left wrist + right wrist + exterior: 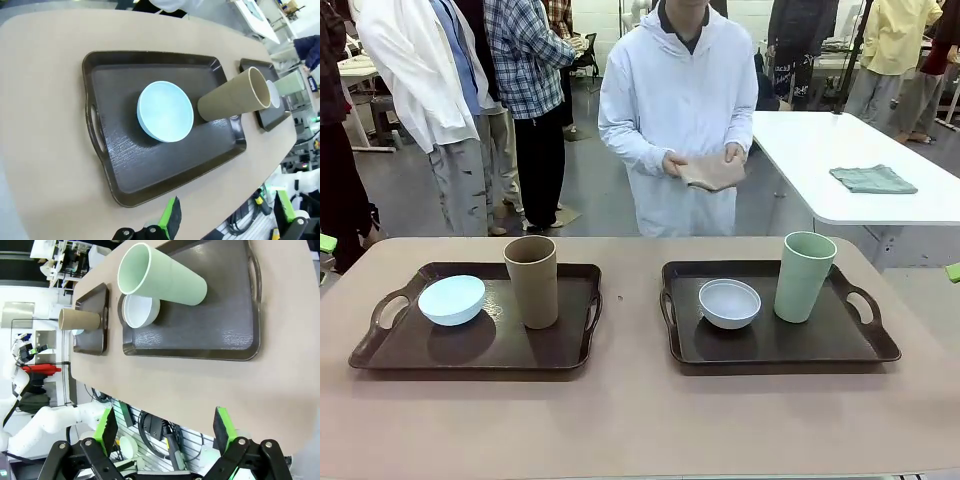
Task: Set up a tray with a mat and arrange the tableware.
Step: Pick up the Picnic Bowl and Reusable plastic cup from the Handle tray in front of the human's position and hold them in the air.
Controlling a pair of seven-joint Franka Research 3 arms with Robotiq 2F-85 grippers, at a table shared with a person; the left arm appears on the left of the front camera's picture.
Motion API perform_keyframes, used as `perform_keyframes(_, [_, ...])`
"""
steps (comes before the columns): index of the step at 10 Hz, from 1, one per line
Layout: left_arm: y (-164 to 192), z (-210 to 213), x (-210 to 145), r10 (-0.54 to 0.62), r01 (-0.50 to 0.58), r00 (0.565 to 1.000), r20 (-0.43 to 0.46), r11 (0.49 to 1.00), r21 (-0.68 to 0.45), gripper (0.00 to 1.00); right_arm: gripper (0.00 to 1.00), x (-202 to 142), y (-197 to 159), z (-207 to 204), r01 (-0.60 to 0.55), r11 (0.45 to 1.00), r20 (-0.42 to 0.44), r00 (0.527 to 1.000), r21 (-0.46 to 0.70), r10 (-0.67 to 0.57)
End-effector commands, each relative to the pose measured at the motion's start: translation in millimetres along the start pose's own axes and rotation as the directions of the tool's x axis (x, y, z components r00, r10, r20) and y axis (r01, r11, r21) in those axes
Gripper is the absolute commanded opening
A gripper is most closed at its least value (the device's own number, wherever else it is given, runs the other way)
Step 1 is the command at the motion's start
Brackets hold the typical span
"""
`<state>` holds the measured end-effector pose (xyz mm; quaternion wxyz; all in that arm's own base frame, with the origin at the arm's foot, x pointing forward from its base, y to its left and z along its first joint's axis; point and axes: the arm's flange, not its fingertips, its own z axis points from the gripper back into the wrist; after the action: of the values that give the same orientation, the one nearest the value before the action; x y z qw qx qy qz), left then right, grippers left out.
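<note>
Tan table, left tray, right tray

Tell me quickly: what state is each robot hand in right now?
Left hand: open, holding nothing.
Right hand: open, holding nothing.

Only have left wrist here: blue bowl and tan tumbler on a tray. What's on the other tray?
Observer: A white bowl and a green tumbler, both upright, with the bowl on the robot's left of the tumbler.
Operator: Mat down yet?
Observer: Not yet. The person at the far side holds a folded tan mat in both hands.
Operator: Right gripper?
Observer: The right gripper is open, holding nothing.
</note>
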<state>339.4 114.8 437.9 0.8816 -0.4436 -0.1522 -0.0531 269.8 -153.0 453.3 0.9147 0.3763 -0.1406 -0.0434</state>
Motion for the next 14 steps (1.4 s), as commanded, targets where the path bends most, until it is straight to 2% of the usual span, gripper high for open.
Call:
perform_keyframes(1, [1.7,1.2,0.0,0.001,-0.001,1.000,0.005,1.000,-0.014,1.00,1.00,-0.6,0.6,0.5,0.003,1.000,-0.005,1.000,-0.008,-0.003])
perform_keyframes(14, [1.7,1.2,0.0,0.001,-0.001,1.000,0.005,1.000,-0.014,1.00,1.00,-0.6,0.6,0.5,0.003,1.000,-0.005,1.000,-0.008,-0.003])
